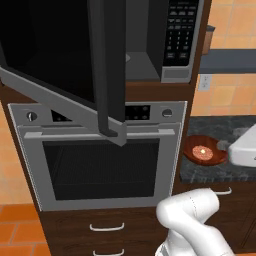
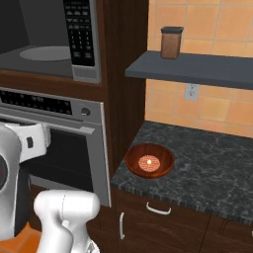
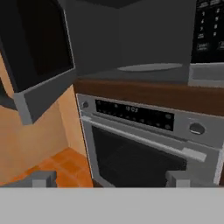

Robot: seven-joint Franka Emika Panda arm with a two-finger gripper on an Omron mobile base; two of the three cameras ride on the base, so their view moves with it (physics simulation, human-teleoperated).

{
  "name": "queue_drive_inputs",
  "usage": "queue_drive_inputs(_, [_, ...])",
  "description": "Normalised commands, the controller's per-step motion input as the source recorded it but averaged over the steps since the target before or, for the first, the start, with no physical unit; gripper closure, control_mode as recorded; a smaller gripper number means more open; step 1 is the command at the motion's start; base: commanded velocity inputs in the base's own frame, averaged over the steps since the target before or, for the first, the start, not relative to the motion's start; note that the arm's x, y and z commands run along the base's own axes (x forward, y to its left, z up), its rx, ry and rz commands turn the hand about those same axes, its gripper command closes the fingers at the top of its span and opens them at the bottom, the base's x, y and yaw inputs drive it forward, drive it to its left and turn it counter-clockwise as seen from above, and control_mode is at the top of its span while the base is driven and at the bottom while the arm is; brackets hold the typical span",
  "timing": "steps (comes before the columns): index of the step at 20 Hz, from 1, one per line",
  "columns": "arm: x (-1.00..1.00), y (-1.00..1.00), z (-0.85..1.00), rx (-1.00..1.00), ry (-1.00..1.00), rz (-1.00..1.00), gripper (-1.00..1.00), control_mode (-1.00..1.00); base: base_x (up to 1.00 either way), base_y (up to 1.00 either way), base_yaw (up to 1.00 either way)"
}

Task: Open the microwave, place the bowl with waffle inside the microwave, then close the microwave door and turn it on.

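1. Gripper (image 3: pixel 111 178): jaws spread wide apart, nothing between them, touching nothing. In the hand view the two finger tips (image 3: pixel 41 178) rise at roughly 7 and 5 o'clock, with the oven front seen through the gap.
2. Arm (image 1: pixel 192 215): white elbow link bulges at 5 o'clock in the left base view. In the right base view the hand (image 2: pixel 32 141) sits at 9 o'clock, held level in front of the oven and aimed toward the appliance column.
3. Microwave (image 2: pixel 49 37): built into the dark wood column above the oven, cavity exposed. Grey round turntable (image 2: pixel 44 53) lies flat inside. Keypad strip (image 1: pixel 181 32) stands upright along the right edge.
4. Microwave door (image 1: pixel 55 55): swung open on its left hinge, glass panel angled out into the room. Its long edge runs across, grey lower trim slanting down toward 5 o'clock in the left base view. Dark bar handle (image 1: pixel 109 70) stands vertical at the free end.
5. Bowl with waffle (image 2: pixel 149 160): upright on the dark speckled counter (image 2: pixel 207 168), just right of the column, near the counter's front edge, well apart from the gripper. Tan waffle piece in its middle.
6. Oven (image 1: pixel 100 160): steel front directly under the microwave, door shut, horizontal handle across the top of its window.
7. Shelf (image 2: pixel 192 69): grey, at 1 o'clock above the counter, bearing a brown canister (image 2: pixel 171 43).
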Motion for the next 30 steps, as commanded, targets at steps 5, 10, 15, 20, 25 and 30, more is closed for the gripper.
queue_drive_inputs(5, [0.08, 0.37, 0.04, 0.43, 0.48, 0.00, -1.00, -1.00, 0.00, 0.00, 0.00])
queue_drive_inputs(10, [0.09, 0.37, 0.13, 0.43, 0.49, 0.00, -1.00, -1.00, 0.00, 0.00, 0.00])
queue_drive_inputs(15, [0.29, 0.33, 0.18, 0.40, 0.55, 0.00, -1.00, -1.00, 0.00, 0.00, 0.00])
queue_drive_inputs(20, [0.26, 0.49, 0.03, 0.28, 0.14, -0.03, -1.00, -1.00, 0.00, 0.00, 0.00])
queue_drive_inputs(25, [0.39, 0.91, 0.09, 0.09, 0.02, -0.01, -1.00, -1.00, 0.00, 0.00, 0.00])
queue_drive_inputs(30, [0.63, 0.75, 0.30, 0.06, 0.16, 0.07, -1.00, -1.00, 0.00, 0.00, 0.00])
